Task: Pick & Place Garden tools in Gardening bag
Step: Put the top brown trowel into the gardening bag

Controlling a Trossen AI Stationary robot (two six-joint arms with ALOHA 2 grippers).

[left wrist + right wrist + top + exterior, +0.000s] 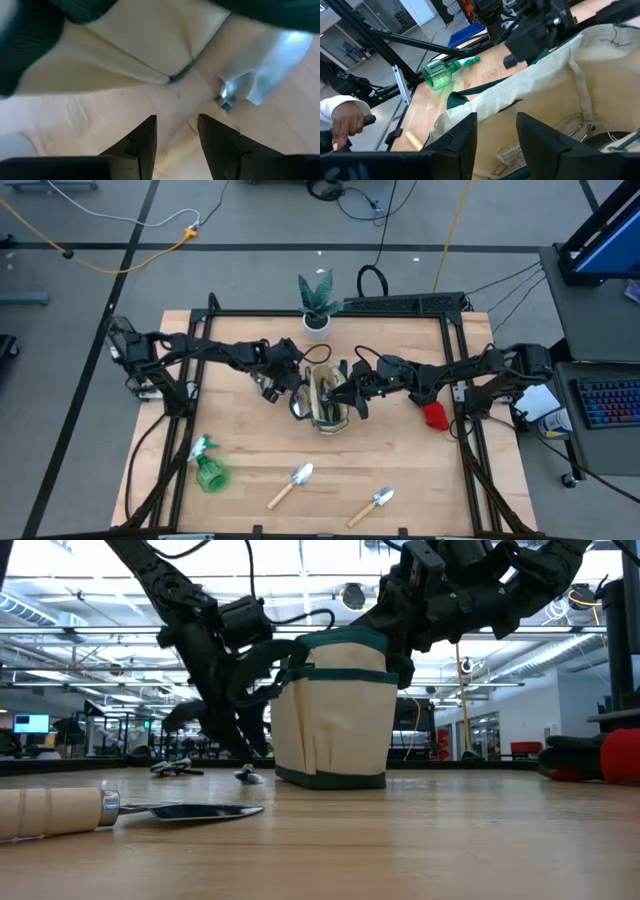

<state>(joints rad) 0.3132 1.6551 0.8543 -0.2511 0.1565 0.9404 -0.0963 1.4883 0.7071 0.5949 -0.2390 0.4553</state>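
Trowel [150,809] foreground; gardening bag [335,710] upright, metal tools [580,127] inside.

Bag [335,710] was matt beige canvas; trowel [190,810] had shiny metal blade, wood handle; bottle [440,75] glossy green plastic; table [400,470] pale wood.

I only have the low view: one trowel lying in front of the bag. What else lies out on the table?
Observer: Two trowels, actually: one trowel and a second trowel beside it, near the front edge.
Operator: And the spray bottle?
Observer: The green spray bottle lies on its side, on the left arm's side of the trowels.
Operator: Where's the right gripper?
Observer: The right gripper hangs over the open top of the gardening bag, fingers apart, holding nothing.
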